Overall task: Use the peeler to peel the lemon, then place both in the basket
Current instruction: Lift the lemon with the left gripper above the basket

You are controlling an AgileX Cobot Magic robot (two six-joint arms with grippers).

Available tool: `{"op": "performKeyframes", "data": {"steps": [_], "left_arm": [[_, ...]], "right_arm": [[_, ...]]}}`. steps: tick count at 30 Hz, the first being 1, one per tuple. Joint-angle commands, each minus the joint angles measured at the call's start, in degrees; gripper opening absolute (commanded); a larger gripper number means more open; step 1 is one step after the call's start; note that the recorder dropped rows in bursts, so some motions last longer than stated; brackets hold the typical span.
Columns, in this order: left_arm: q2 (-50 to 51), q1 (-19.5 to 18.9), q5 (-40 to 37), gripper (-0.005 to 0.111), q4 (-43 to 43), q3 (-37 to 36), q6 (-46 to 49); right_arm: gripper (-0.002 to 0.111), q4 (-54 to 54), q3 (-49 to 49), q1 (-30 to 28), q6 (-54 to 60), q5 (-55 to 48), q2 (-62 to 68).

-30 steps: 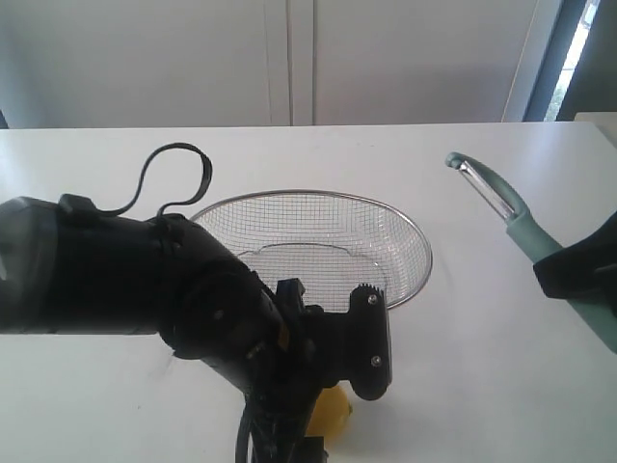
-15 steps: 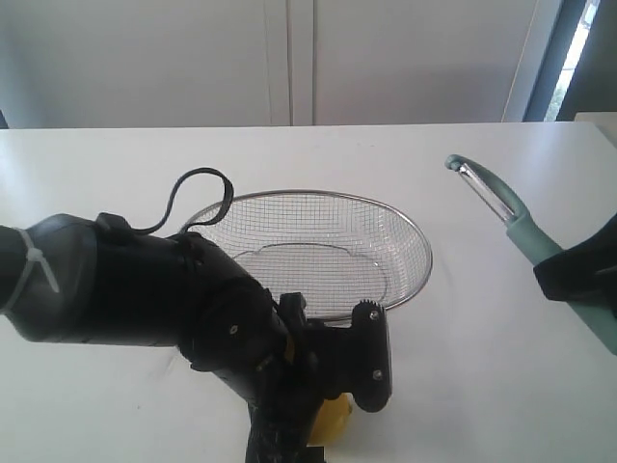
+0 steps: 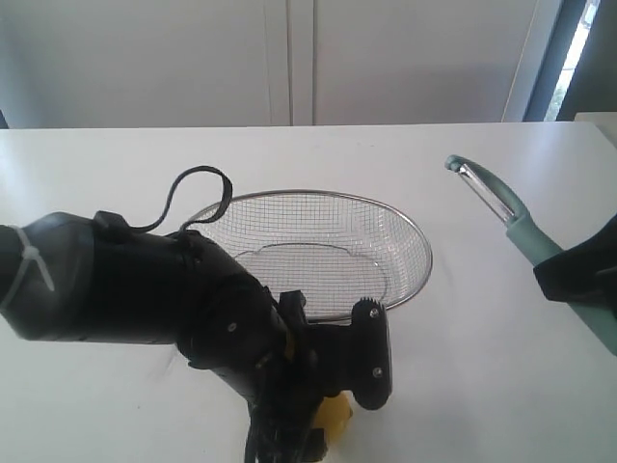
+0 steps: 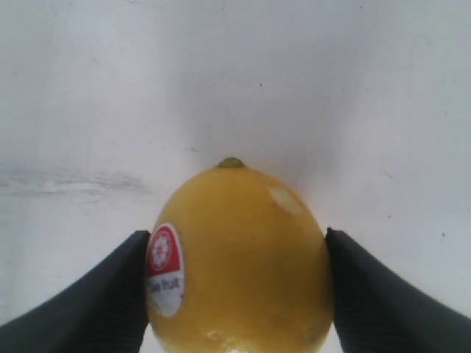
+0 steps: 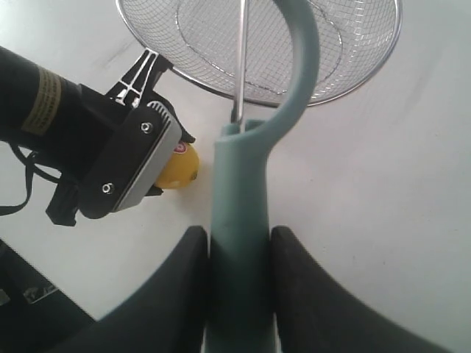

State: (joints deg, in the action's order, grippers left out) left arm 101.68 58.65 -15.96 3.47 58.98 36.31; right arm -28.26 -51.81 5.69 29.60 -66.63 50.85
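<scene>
The yellow lemon (image 4: 243, 265), with a red-and-white sticker, lies on the white table in front of the basket (image 3: 421, 253). My left gripper (image 4: 237, 243) is shut on the lemon, one black finger touching each side. In the exterior view only a sliver of the lemon (image 3: 335, 414) shows under the left arm. My right gripper (image 5: 237, 254) is shut on the teal handle of the peeler (image 5: 246, 176). It holds the peeler (image 3: 503, 208) in the air at the right, blade end pointing toward the basket.
The wire-mesh basket (image 5: 372, 65) sits at the table's middle with nothing in it. The bulky black left arm (image 3: 145, 289) and its looped cable cover the near left of the table. A wall and a window frame stand behind the table.
The left arm has dropped lower over the lemon and its fingers have closed in onto the lemon's sides. The right gripper and peeler have not moved.
</scene>
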Motion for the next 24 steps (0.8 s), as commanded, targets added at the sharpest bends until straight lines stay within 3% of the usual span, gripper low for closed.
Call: {"op": "performKeyframes", "data": {"steps": [1,7,12,17,24], "left_arm": [[-6.4,0.3,-4.0,0.000,0.4,2.5,-2.1],[-16.5,0.3,-18.1,0.000,-5.4,6.9,-5.2],[-24.9,-3.2,-19.7,0.000,-9.4,6.8,-8.5],[-30.6,-7.9,-15.6,0.000,-6.8,5.1,-7.2],[-35.6,-12.0,1.3,0.000,-0.6,-3.9,-3.0]], "right_arm": [[0.000,-0.4,0.2,0.1,0.1,0.5,-0.4],[0.000,-1.0,0.2,0.1,-3.2,0.9,-0.4],[0.000,-1.5,0.2,0.1,-6.0,4.9,0.5],[0.000,-1.6,0.2,0.1,-6.0,6.6,7.0],[0.000,-8.1,0.2,0.1,0.6,11.2,20.0]]}}
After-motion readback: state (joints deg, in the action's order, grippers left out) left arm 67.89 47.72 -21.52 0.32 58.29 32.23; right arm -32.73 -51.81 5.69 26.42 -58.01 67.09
